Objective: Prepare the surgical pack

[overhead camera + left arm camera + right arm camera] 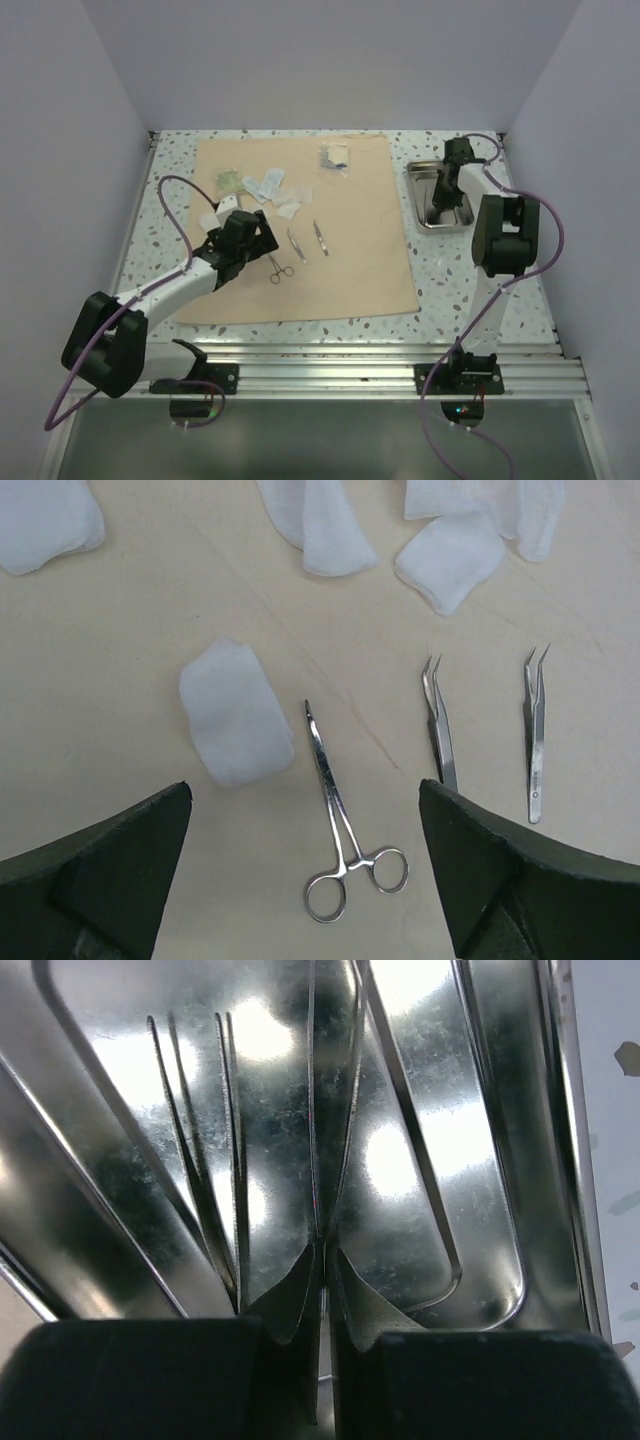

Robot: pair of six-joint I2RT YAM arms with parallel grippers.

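Note:
The tan wrap sheet (350, 260) lies flat on the table with gauze packets (275, 190), two tweezers (297, 243) and ring-handled forceps (280, 268) on it. My left gripper (255, 240) hovers open over the sheet. In the left wrist view the forceps (335, 820) lie between its wide-apart fingers (110, 860), with a gauze pad (235, 725) and the two tweezers (440, 730) beyond. My right gripper (440, 205) reaches down into the steel tray (440, 224). It is shut (324, 1260) on a thin metal instrument (316, 1140) inside the tray (450, 1110). Another pair of tweezers (215, 1160) lies in the tray.
More gauze pads (450, 550) lie at the far side of the sheet, and a small clear packet (335, 155) sits near its back edge. The tray stands off the sheet at the back right on the speckled table (450, 270). White walls enclose three sides.

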